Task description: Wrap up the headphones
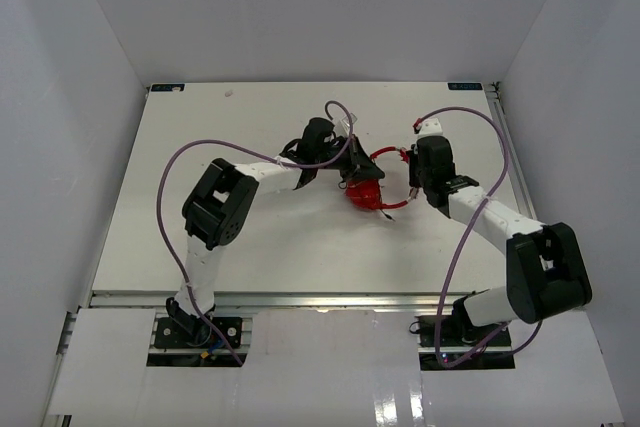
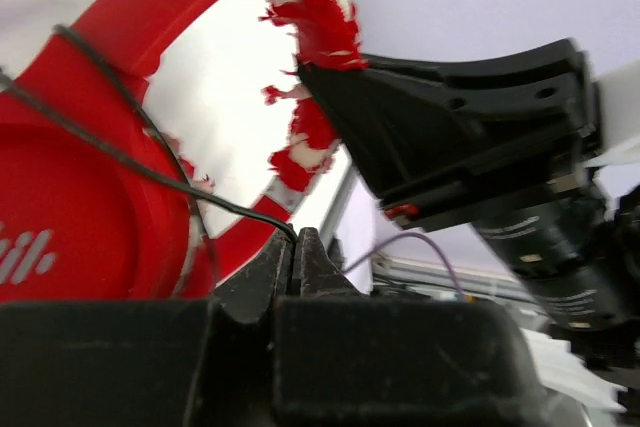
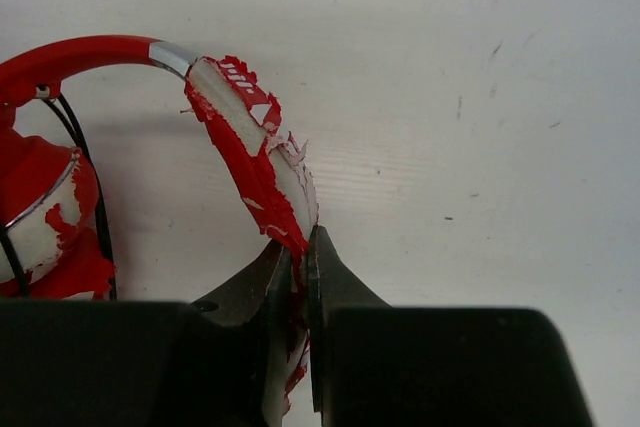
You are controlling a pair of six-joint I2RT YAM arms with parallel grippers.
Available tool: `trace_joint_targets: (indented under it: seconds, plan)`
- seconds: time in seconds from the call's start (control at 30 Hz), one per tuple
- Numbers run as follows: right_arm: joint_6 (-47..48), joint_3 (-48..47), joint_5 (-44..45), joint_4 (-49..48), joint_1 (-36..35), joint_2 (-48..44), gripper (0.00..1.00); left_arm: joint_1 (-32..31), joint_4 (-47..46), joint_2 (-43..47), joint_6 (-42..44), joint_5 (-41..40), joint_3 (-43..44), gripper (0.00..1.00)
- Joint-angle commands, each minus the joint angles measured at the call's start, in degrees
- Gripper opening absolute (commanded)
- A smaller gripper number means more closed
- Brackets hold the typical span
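The red headphones are held up above mid-table between my two arms. My right gripper is shut on the peeling padded part of the headband. An earcup sits at the left edge of the right wrist view. My left gripper is shut on the thin black cable, which runs from the jaws across the red earcup and around the headband. In the top view the left gripper is just left of the headphones and the right gripper just right of them.
The white table has raised rails at its right and near edges. Purple robot cables loop beside each arm. White walls enclose the table on three sides.
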State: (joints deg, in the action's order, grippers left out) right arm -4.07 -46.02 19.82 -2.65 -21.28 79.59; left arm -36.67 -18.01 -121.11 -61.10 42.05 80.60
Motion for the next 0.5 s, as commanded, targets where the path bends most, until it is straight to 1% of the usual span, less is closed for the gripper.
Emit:
trace_joint_targets:
  seconds: [0.0,0.03,0.1,0.13,0.23,0.33,0.37,0.4,0.47]
  plan:
    - [-5.9,0.1,-13.4,-4.1,4.6,4.5,0.08,-0.4,6.7,-1.8,4.4,-8.2,3.4,0.19]
    - [-6.0,0.2,-14.6,-4.1,5.0,5.1,0.08,-0.4,7.6,-2.3,5.2,-8.4,3.8,0.24]
    - [-6.2,0.2,-16.0,-4.3,5.6,6.5,0.08,-0.6,11.1,-3.2,7.2,-9.5,4.8,0.43]
    - [-6.1,0.1,-16.2,-4.3,5.7,6.8,0.08,-0.7,11.8,-3.3,7.8,-9.7,5.0,0.50]
    - [-5.5,-0.3,-18.2,-4.1,6.4,6.8,0.08,-1.0,13.6,-2.9,9.5,-8.8,6.5,0.66]
    - [-4.3,-0.9,-21.9,-2.5,8.4,5.8,0.22,-1.6,20.1,-1.4,14.9,-8.5,10.0,0.79]
    - [-3.3,-1.4,-23.4,-2.0,9.0,5.5,0.30,-1.8,21.5,-0.8,16.2,-8.0,11.4,0.81]
    - [-2.8,-1.5,-24.4,-1.1,9.9,5.1,0.35,-2.0,24.1,0.2,18.3,-7.7,12.1,0.87]
    - [-0.9,-2.3,-26.6,0.0,10.9,4.5,0.55,-2.4,28.9,1.4,22.3,-7.7,13.9,0.98]
